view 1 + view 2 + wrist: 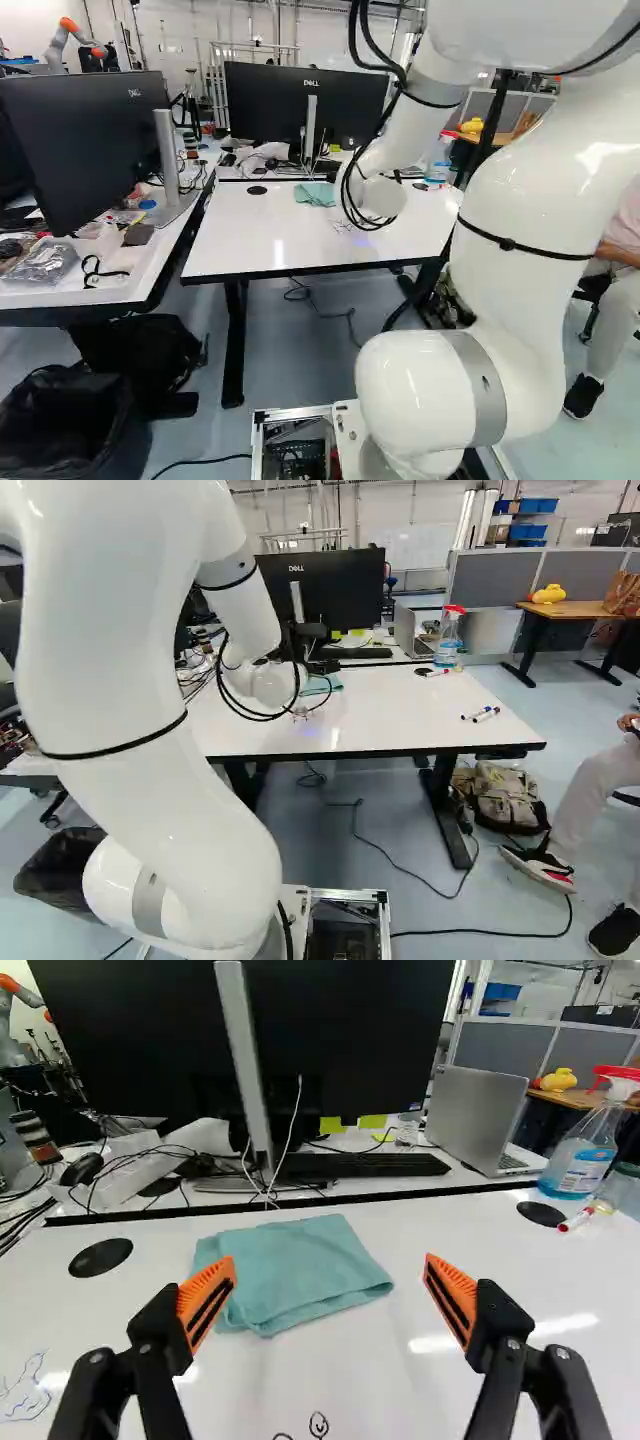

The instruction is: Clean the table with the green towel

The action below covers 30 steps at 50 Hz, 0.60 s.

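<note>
One gripper (330,1260), spread wide at the jaws, with nothing in its hold. In the wrist view, one folded green towel (290,1272), flat on the table (510,1280) ahead of the jaws, closer to the finger away from the spray bottle (582,1165). Two dark round caps (101,1257), one toward either side of the jaws; one red-capped marker (577,1222) beside the one near the bottle. Beyond the towel, across the table's black far edge: one monitor (340,1050), one keyboard (365,1166), one laptop (475,1115), several cables. White tabletop around the towel, with two drawings (24,1395) nearer the jaws.

In the left base view, two monitors: that one, and another on a cluttered desk (60,298) well left of the jaws. Towel just beyond the arm (383,196); jaws out of sight behind it.

In the right base view, towel partly behind the arm. Three markers in all, two near the table's right edge, well right of the jaws. Open white surface between. Below, on the floor, one backpack (507,798).
</note>
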Available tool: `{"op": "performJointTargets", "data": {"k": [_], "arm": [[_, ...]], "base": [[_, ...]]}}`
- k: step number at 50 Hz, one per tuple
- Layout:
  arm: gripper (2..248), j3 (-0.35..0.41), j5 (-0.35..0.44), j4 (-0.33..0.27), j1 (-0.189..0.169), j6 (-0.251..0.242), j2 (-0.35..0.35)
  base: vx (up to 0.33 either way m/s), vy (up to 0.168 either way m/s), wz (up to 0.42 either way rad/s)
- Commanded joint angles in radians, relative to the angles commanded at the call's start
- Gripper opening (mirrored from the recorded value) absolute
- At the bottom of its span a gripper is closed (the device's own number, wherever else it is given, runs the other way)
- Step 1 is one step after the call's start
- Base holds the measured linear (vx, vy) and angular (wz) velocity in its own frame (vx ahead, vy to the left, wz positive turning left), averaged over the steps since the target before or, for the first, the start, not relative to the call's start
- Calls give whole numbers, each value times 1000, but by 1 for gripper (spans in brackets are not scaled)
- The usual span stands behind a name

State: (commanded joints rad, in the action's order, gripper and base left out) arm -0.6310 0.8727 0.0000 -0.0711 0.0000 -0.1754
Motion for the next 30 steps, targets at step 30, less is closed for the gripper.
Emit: {"op": "performJointTargets", "data": {"k": [30], "arm": [[247,-165,-8,0,6,0,-143]], "base": [[0,0,0]]}}
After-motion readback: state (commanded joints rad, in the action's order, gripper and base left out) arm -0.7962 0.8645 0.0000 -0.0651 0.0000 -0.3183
